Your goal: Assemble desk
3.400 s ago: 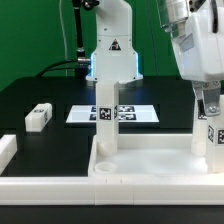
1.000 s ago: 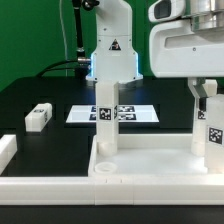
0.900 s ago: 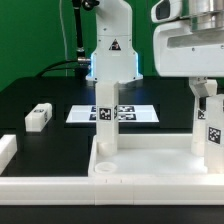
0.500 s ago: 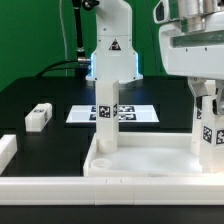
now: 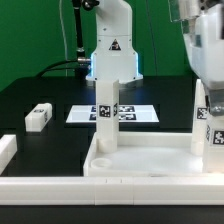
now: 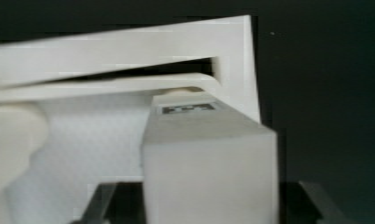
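Observation:
The white desk top (image 5: 140,152) lies at the front of the black table, its raised rim up. One white leg (image 5: 108,118) stands upright in its corner toward the exterior view's left. A second tagged leg (image 5: 212,135) stands in the corner toward the exterior view's right. My gripper (image 5: 206,103) comes down from above and is shut on that leg's upper part. In the wrist view this leg (image 6: 210,150) fills the space between my dark fingers (image 6: 116,202), with the desk top (image 6: 131,70) beyond it. A loose leg (image 5: 38,117) lies on the table at the exterior view's left.
The marker board (image 5: 135,114) lies flat behind the desk top, in front of the robot base (image 5: 112,55). Low white rails (image 5: 6,150) edge the table at the exterior view's left and along the front (image 5: 40,186).
My wrist has turned while gripping the leg at the exterior view's right, and that leg's tag now faces differently. The desk top has shifted slightly toward the exterior view's left.

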`<state>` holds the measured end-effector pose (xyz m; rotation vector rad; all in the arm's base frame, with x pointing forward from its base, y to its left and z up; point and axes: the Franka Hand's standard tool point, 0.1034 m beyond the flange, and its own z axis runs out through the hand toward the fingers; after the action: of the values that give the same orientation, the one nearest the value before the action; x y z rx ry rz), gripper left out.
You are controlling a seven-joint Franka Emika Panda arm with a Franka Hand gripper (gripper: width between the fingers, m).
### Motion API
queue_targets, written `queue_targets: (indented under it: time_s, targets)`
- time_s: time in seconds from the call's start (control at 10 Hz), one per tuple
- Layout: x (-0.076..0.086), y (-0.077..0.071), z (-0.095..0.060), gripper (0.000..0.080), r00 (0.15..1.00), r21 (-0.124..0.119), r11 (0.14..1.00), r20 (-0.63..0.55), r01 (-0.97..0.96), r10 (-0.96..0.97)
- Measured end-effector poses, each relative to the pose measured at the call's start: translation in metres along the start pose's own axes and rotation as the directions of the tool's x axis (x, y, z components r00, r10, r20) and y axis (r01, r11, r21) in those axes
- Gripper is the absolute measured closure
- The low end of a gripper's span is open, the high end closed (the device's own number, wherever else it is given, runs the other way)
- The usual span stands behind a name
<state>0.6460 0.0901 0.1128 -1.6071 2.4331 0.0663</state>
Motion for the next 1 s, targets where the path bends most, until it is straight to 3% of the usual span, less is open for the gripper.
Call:
queue_targets:
  time_s: [0.2,0.6,0.7,0.8,1.0]
  targets:
    - [0.002,0.001,0.000,0.0487,0.992,0.032,0.992,0.021,-0.126,0.125]
    - [0.007,0.001,0.000,0.0434,0.987,0.029,0.986,0.015,-0.163,0.162]
    - [0.007,0.001,0.000,0.0238,0.987,0.030,0.986,0.016,-0.162,0.161]
    - [0.003,-0.002,-0.007,0.0177,0.989,0.037,0.989,0.027,-0.143,0.142]
    - [0.001,-0.016,-0.045,0.0157,0.995,0.086,0.994,0.068,-0.072,0.066]
